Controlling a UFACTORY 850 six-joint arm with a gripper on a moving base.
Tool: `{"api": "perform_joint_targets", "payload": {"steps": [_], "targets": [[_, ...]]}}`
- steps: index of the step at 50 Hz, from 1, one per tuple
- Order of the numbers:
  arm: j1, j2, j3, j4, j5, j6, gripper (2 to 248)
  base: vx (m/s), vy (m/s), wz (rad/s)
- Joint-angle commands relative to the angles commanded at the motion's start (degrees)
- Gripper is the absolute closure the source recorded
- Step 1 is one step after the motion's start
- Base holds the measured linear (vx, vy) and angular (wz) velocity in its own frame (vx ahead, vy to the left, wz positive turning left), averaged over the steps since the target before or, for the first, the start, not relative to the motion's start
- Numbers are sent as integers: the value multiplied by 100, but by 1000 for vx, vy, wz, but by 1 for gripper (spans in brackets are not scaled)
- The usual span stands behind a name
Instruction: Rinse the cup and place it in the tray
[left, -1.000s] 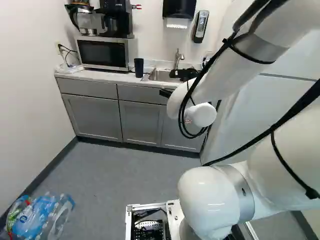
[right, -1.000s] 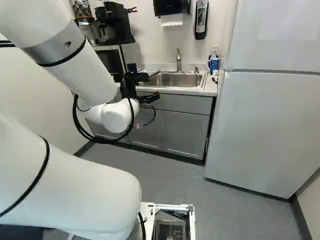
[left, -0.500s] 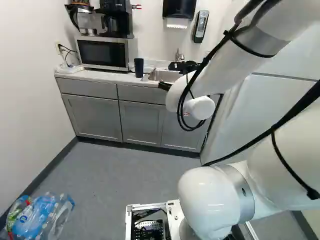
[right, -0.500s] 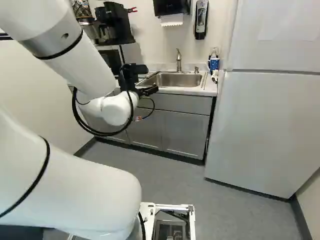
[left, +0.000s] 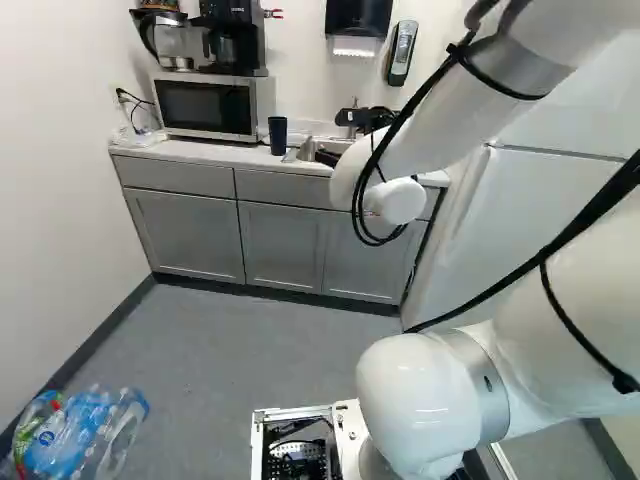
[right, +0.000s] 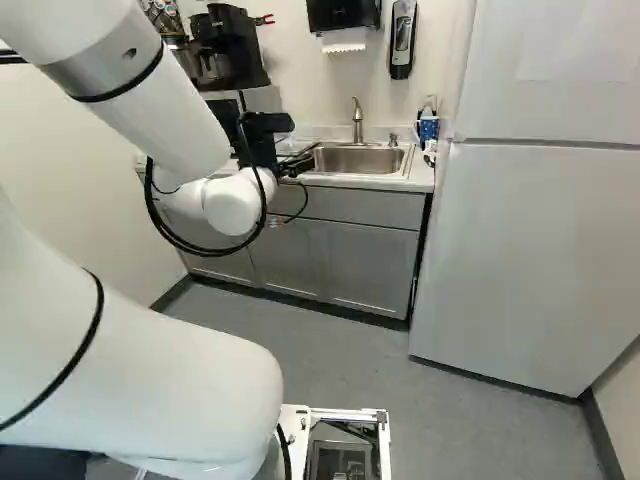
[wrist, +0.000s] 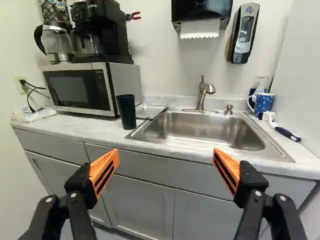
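Wide apart and with nothing between its orange pads (wrist: 104, 169), the claw (wrist: 166, 157) hangs in the wrist view short of the pale surface (wrist: 97, 131), and, taking straight ahead as twelve o'clock, the dark cup (wrist: 126, 111) stands upright at eleven, just beyond the surface's front edge. I judge the step in hand to be the approach to that cup, with neither the rinse nor the placing begun; the next move calls for swinging toward eleven o'clock, lining the cup up between the pads, then closing. What looks like the shallow tray (wrist: 150, 110) lies just beside it, toward the sink (wrist: 202, 127); I make out nothing in it. The basin, at about one o'clock under the faucet (wrist: 202, 95), shows no dish, while the cup's inside can't be told from here. Out at two o'clock sits a blue patterned mug (wrist: 264, 104), its contents hidden. A glass pot (wrist: 57, 44) on the microwave (wrist: 77, 90) seems to hold nothing, though I can't be sure. In the left base view the cup is a little short of twelve o'clock, beside the microwave and apart from the arm (left: 440, 130); near eight o'clock a clear wrap (left: 85, 435) on the floor holds plastic bottles. In the right base view the arm blocks the cup, but the sink at one o'clock is in plain sight.
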Motion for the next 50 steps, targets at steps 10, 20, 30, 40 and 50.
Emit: {"api": "perform_joint_targets", "payload": {"steps": [10, 20, 30, 40, 50], "targets": [[18, -39, -158, 0, -95, 0, 3, 0, 0, 0], [37, -79, -320, 0, -209, 0, 3, 0, 0, 0], [54, -122, -484, 0, -324, 0, 3, 0, 0, 0], [72, -168, -651, 0, -440, 0, 3, 0, 0, 0], [89, -215, -817, 0, -558, 0, 3, 0, 0, 0]]}}
